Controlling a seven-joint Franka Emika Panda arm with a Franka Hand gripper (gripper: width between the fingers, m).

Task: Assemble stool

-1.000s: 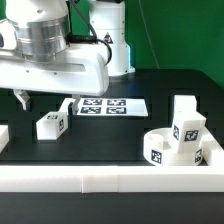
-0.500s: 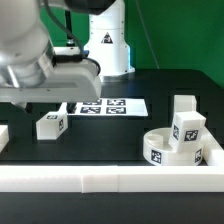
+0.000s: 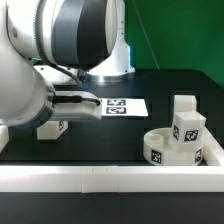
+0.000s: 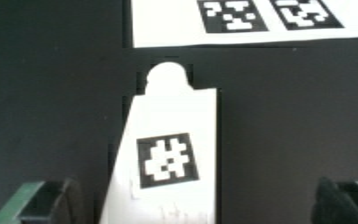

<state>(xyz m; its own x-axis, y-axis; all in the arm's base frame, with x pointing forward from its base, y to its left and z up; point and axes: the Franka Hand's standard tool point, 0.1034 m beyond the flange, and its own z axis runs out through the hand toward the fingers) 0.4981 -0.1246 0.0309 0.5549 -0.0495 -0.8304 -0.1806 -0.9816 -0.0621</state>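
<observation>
In the wrist view a white stool leg (image 4: 163, 150) with a black-and-white tag lies flat on the black table, its notched end toward the marker board (image 4: 247, 20). My gripper (image 4: 194, 205) is open above it, one dark fingertip on each side, neither touching the leg. In the exterior view this leg (image 3: 55, 128) peeks out under my arm (image 3: 50, 60). The round seat disc (image 3: 160, 148) stands at the exterior view's right. One tagged leg (image 3: 187, 128) stands on or just behind it, and another (image 3: 183, 105) stands further back.
A long white rail (image 3: 110, 178) runs along the front edge of the table. The marker board (image 3: 120, 105) lies behind the arm. A green backdrop closes the far side. My arm fills the exterior view's left half.
My arm has swung closer and lower over the left leg, covering much more of the exterior view. The gripper stays open. The parts have not moved.
</observation>
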